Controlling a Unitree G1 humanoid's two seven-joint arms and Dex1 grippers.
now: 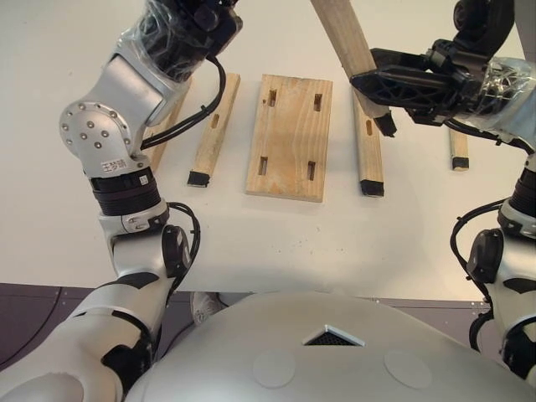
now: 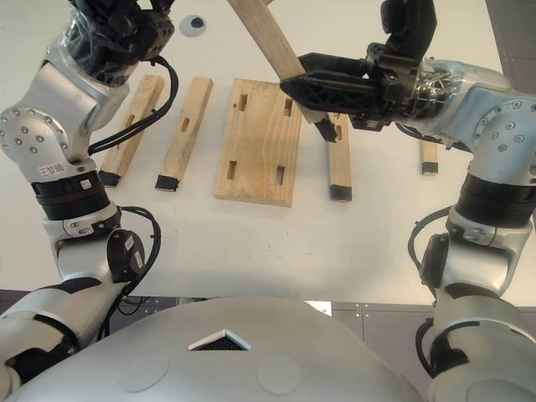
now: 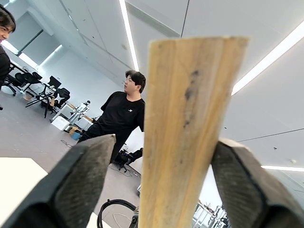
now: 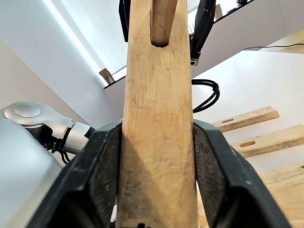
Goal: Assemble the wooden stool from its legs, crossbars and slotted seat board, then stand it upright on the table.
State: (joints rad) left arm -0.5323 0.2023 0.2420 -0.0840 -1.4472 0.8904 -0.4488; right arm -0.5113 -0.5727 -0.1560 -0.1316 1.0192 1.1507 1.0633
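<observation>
My right gripper is shut on a wooden leg, low on its length, and holds it slanted above the table. The leg rises up and away, over the slotted seat board. In the right wrist view the fingers press both sides of the leg, which has a slot near its far end. In the left wrist view a wooden end stands between the fingers of my left gripper. One finger is clearly apart from the wood.
The seat board lies flat mid-table with several slots. Left of it lie two slotted legs, the outer one partly behind my left arm. Right of it lie another leg and a shorter piece. The table's front edge is near.
</observation>
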